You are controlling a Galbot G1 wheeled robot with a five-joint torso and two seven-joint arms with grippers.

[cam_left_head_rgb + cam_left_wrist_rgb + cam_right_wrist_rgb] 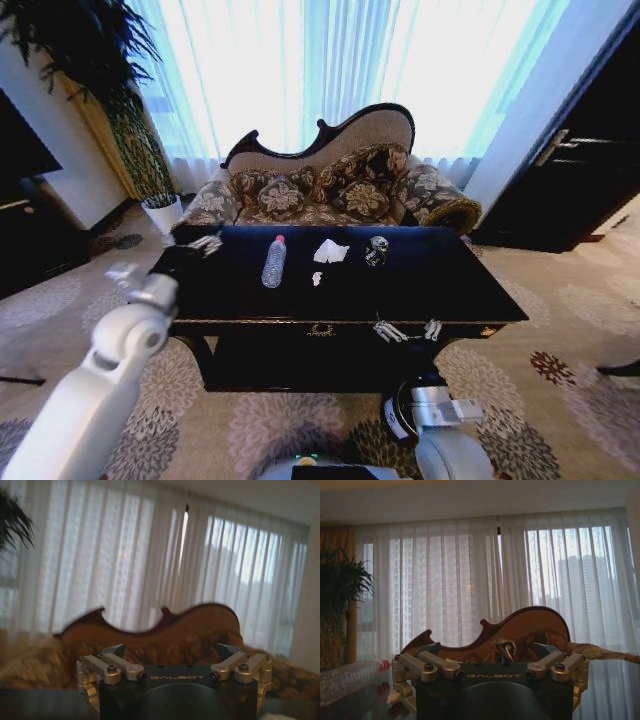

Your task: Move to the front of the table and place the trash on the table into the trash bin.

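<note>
The table has a glossy black top. The trash on it is a crumpled white tissue, a tiny white scrap and a crushed shiny wrapper. A clear bottle with a red cap lies to their left. My left gripper hovers open over the table's far left corner. At the front edge my right gripper stands open and empty, pointing at the wrapper. The trash bin is out of view.
A patterned sofa stands right behind the table, before bright curtains. A potted plant and a low black cabinet are at the left, a dark cabinet at the right. Patterned carpet lies all around.
</note>
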